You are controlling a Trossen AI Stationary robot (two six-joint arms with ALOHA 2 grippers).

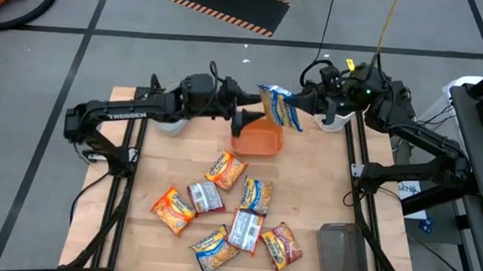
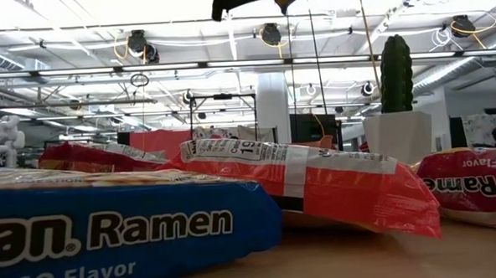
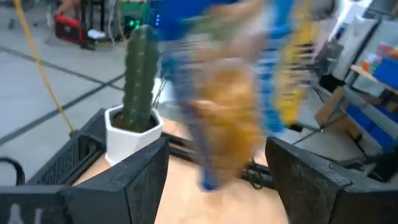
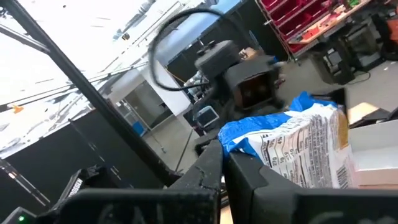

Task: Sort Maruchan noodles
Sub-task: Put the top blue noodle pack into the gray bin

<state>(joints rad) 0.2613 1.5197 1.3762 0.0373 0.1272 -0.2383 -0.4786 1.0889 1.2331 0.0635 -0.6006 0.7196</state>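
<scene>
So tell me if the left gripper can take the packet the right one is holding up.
Probably yes: the left gripper is open beside the yellow-blue packet pinched by the right gripper; nothing stands between.

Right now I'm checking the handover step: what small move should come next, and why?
Probably the left gripper should move forward: its fingers stand open just short of the yellow-blue packet that the right gripper, shut on it, holds above the orange bin.

I'm reading "Ramen" and "Flavor" on the blue packet (image 2: 110, 237), and "TROSSEN" on the left arm (image 1: 130, 109).
</scene>
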